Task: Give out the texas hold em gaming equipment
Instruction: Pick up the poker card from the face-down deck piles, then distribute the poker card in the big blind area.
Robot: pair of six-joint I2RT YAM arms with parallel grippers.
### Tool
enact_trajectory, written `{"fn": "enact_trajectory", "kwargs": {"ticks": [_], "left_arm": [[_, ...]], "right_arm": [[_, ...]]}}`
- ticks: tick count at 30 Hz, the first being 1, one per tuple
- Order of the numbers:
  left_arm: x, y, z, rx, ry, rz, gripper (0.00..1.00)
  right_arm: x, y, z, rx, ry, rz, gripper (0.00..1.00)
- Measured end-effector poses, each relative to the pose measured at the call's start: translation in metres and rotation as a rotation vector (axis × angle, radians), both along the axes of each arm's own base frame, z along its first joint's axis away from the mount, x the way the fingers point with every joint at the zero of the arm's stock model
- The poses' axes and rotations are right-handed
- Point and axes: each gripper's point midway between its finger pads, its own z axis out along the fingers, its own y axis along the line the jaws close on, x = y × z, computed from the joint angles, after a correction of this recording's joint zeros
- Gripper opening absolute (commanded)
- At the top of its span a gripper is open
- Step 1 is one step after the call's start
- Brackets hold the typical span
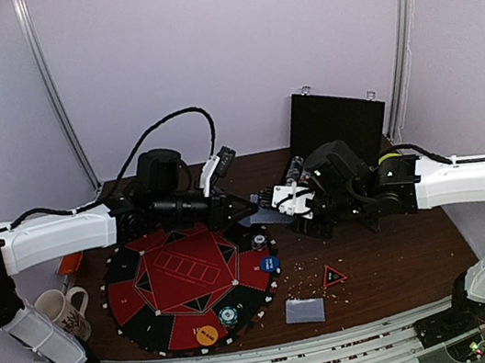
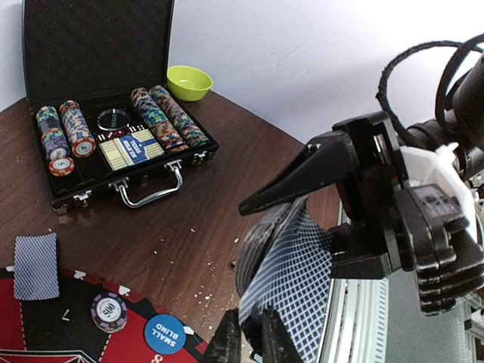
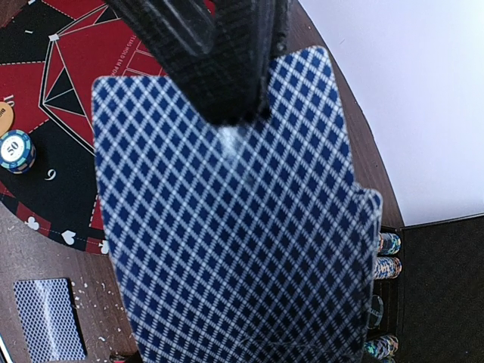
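Observation:
My right gripper [image 1: 276, 202] is shut on a deck of blue diamond-backed playing cards [image 2: 257, 246] above the table, between the mat and the case. My left gripper [image 2: 253, 340] meets it from the left. Its two fingers stand close together on either side of the bent top card [image 2: 306, 280], and whether they press it does not show. That card [image 3: 227, 227] fills the right wrist view and hides the right fingers. A blue SMALL BLIND disc [image 2: 164, 334], an orange disc [image 1: 207, 336] and a striped chip [image 2: 109, 311] lie on the red-and-black round mat [image 1: 177, 290].
Face-down cards [image 1: 304, 310] lie right of the mat, and more [image 2: 36, 265] lie on its far edge. The open black chip case [image 2: 113, 144] and yellow bowl [image 2: 189, 82] stand at the back. A mug [image 1: 59, 310] stands front left, a red triangle [image 1: 334, 275] front right. Crumbs dot the wood.

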Motion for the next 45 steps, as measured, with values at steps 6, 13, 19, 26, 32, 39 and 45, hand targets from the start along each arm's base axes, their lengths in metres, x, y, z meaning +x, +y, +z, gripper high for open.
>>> {"fn": "enact_trajectory", "kwargs": {"ticks": [6, 13, 19, 26, 32, 39, 45], "left_arm": [[0.004, 0.004, 0.001, 0.019, -0.028, 0.026, 0.04], [0.001, 0.009, 0.012, 0.014, -0.055, 0.030, 0.00], [-0.003, 0.017, 0.023, -0.004, -0.064, 0.023, 0.00], [-0.015, 0.031, 0.048, -0.056, -0.101, -0.009, 0.00], [-0.022, 0.041, 0.037, -0.023, -0.074, -0.036, 0.00], [-0.033, 0.070, 0.054, -0.016, -0.096, -0.012, 0.00], [-0.053, 0.084, 0.066, -0.060, -0.111, -0.027, 0.00]], "right_arm": [[0.001, -0.001, 0.000, 0.000, 0.000, -0.002, 0.50], [0.002, -0.002, 0.001, 0.002, -0.002, -0.007, 0.50], [0.004, -0.004, 0.003, 0.005, -0.004, -0.013, 0.50], [0.008, -0.008, 0.003, 0.006, -0.004, -0.026, 0.50], [0.010, -0.011, 0.007, 0.015, -0.011, -0.035, 0.50], [0.014, -0.019, 0.020, 0.041, -0.029, -0.054, 0.50], [0.016, -0.024, 0.021, 0.041, -0.035, -0.069, 0.50]]}}
